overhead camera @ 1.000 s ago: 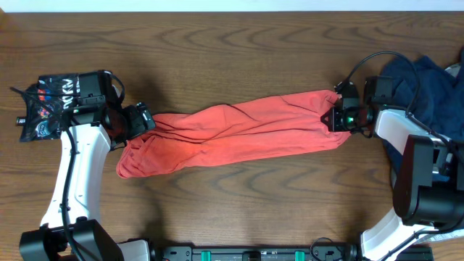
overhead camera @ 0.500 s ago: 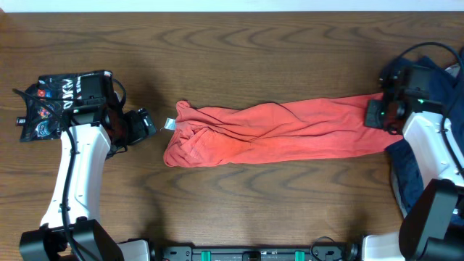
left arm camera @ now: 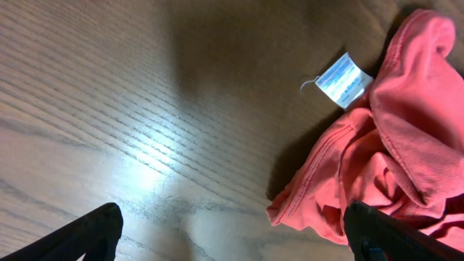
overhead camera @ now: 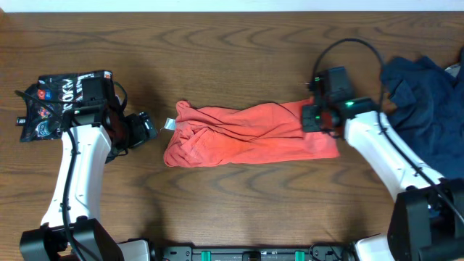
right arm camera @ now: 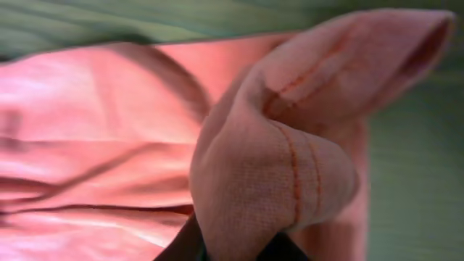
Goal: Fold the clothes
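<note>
The coral-red cotton T-shirt [overhead camera: 246, 134] lies bunched lengthwise on the brown wooden bench [overhead camera: 232, 43]. My right gripper [overhead camera: 313, 119] is clamped on its right-end hem fold. My left gripper [overhead camera: 145, 129] stands apart and empty, near the left end. Fabric looks light, limp, non-slip; grasp stitched edges. The black printed garment lies folded.
</note>
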Robot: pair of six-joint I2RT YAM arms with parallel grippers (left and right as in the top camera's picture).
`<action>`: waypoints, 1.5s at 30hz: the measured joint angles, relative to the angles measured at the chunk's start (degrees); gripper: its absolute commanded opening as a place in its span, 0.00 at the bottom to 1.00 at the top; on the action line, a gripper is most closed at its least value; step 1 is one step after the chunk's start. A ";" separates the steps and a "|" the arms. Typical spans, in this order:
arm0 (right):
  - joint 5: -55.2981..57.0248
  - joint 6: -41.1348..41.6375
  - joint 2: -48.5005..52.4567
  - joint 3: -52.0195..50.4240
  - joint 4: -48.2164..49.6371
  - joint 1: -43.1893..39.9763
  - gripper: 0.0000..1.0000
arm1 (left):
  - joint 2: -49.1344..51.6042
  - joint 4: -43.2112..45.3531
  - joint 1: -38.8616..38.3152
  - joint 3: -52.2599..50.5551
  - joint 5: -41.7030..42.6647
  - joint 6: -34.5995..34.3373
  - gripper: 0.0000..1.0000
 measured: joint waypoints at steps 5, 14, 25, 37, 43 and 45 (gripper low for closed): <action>-0.68 2.43 3.74 0.00 3.54 5.14 0.21 | 0.00 0.02 0.00 -0.02 0.00 0.00 0.98; -13.27 3.06 7.10 -0.07 15.17 8.90 0.74 | 0.00 0.02 0.00 -0.07 0.02 0.00 0.98; -16.55 1.40 6.73 -0.04 15.10 7.85 0.79 | 0.00 0.02 0.00 -0.07 0.02 0.00 0.99; 2.54 1.86 -1.16 -0.09 2.19 3.37 0.66 | 0.00 0.02 0.00 -0.07 0.02 0.00 0.99; 0.85 1.92 5.68 -1.11 4.22 4.20 0.69 | 0.00 0.02 0.00 -0.07 0.00 0.00 0.99; -1.05 1.88 7.80 -1.31 6.34 5.25 0.70 | 0.00 0.02 0.00 -0.07 0.00 0.00 0.99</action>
